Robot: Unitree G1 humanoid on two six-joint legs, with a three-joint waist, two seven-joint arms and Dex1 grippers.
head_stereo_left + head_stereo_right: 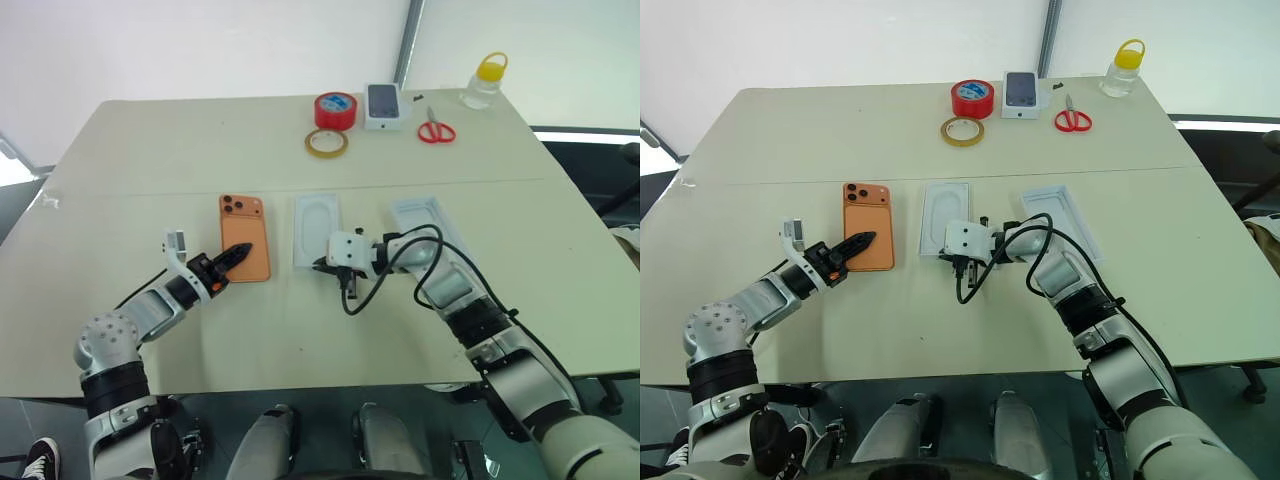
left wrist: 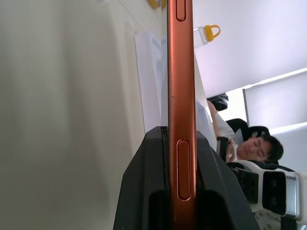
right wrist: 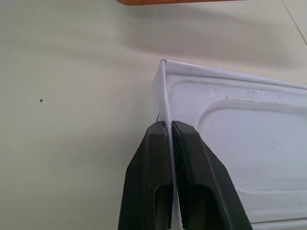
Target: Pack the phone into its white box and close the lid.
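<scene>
The phone (image 1: 245,235) is seen held back-up above the table (image 1: 150,150), its lenses at the far corner; its left edge is clamped between the two black fingers of the left gripper (image 1: 238,254), and in the left wrist view the orange side rail (image 2: 181,120) is shown pinched tight between both pads. Just to the right, a white tray with a rounded phone-shaped recess (image 1: 317,228) is laid flat; its thin near wall is nipped by the right gripper (image 1: 322,266), jaws closed on the cardboard edge, as is confirmed in the right wrist view (image 3: 169,129). Further right, a second shallow white tray (image 1: 425,217) is rested at a slant, partly covered by the right arm. At the far edge are ranged a red tape roll (image 1: 336,109), a yellowish tape ring (image 1: 327,142), a small white box printed with a dark phone (image 1: 384,105), red-handled scissors (image 1: 435,129) and a yellow-capped bottle (image 1: 486,80); a seated person (image 2: 249,148) is glimpsed in the left wrist view.
</scene>
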